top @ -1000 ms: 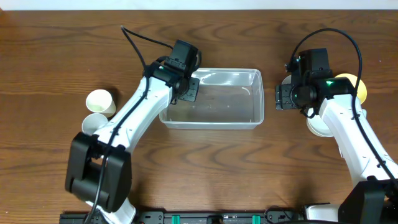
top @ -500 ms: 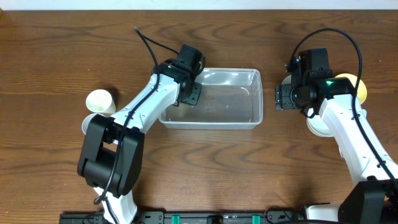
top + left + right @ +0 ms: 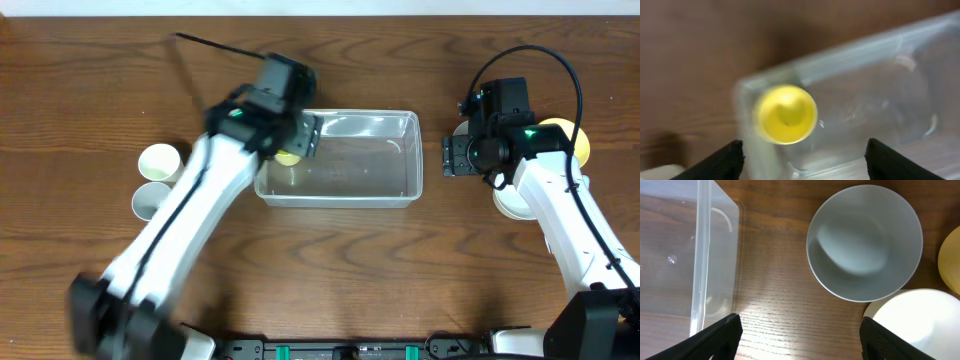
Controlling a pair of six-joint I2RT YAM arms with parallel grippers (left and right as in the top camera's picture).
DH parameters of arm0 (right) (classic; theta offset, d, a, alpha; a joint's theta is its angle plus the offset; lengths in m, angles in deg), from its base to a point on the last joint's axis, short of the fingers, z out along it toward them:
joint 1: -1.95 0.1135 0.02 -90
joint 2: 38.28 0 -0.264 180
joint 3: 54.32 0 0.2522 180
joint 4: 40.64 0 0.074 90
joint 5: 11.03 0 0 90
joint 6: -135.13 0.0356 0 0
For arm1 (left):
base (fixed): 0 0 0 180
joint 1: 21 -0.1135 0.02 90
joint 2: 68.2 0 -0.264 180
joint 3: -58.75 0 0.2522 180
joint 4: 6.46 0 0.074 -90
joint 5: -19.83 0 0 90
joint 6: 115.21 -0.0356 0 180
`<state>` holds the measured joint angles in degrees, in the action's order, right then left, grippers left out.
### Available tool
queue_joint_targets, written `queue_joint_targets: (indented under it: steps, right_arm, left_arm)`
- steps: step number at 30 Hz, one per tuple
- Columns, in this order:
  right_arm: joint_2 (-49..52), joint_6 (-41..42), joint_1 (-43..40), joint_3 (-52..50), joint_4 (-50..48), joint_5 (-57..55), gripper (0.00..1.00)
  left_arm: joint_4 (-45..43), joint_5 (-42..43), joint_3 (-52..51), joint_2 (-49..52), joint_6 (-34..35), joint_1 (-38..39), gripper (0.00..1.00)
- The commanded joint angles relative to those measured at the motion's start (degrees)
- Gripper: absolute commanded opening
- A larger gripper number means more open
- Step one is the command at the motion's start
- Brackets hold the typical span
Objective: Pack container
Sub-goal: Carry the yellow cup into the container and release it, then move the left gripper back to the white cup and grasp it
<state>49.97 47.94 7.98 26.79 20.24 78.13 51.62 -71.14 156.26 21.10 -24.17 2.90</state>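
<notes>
The container (image 3: 370, 165) stood about in the middle of the worktop (image 3: 330, 270), its long side running left to right. In its left end, close to the corner wall, lay a small yellow round thing (image 3: 785, 114). The left wrist view was blurred, so I could not tell exactly what it was. The left gripper (image 3: 804, 146) hung over this end, and its jaws were wide apart with nothing between them. The right gripper (image 3: 800, 321) was just beside the right end of the container, over bare wood, and its jaws were also wide and empty. Near it stood a grey bowl (image 3: 865, 242). Further right were a yellow bowl (image 3: 578, 148) and a white bowl (image 3: 915, 325). Two white cups (image 3: 160, 162) stood together on the left side, well apart from the container.
</notes>
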Motion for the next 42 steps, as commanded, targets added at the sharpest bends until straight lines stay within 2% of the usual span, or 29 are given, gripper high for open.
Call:
queue_joint_targets:
  steps: [1,7,11,20,27,31,33,35,37,42]
  right_arm:
    - [0.17,0.33,-0.39,1.01,0.09,0.24,0.78]
    - [0.17,0.33,-0.39,1.01,0.13,0.24,0.8]
    - [0.17,0.33,-0.39,1.01,0.11,0.24,0.8]
    - [0.17,0.33,-0.39,1.01,0.63,0.24,0.8]
    - [0.17,0.33,-0.39,1.01,0.7,0.24,0.8]
    - [0.17,0.33,-0.39,1.01,0.7,0.24,0.8]
    - [0.17,0.33,-0.39,1.01,0.7,0.24,0.8]
    - [0.17,0.33,-0.39,1.01,0.7,0.24,0.79]
    - [0.17,0.33,-0.39,1.01,0.7,0.24,0.79]
    - [0.17,0.33,-0.39,1.01,0.7,0.24,0.79]
  left_arm:
    - [2.82,-7.61,0.96,-5.35,0.63,-4.61,0.81]
    - [7.28,-7.89,0.28,-4.28,7.74,-19.39,0.83]
    - [7.32,-2.49,-0.83,0.83,8.0,-26.32,0.83]
    - [7.93,-0.72,-1.03,16.68,9.42,-30.01,0.83]
    - [8.76,-0.7,-1.03,22.99,9.64,-29.99,0.82]
    - [9.01,-0.72,-1.03,23.3,9.62,-29.99,0.64]
    - [9.01,-0.72,-1.01,23.08,9.62,-29.99,0.52]
    - [9.03,-0.72,-1.01,22.86,9.62,-29.99,0.36]
    - [9.01,-0.72,-1.01,22.62,9.6,-29.99,0.26]
    - [8.96,-0.74,-0.96,21.81,9.6,-29.99,0.15]
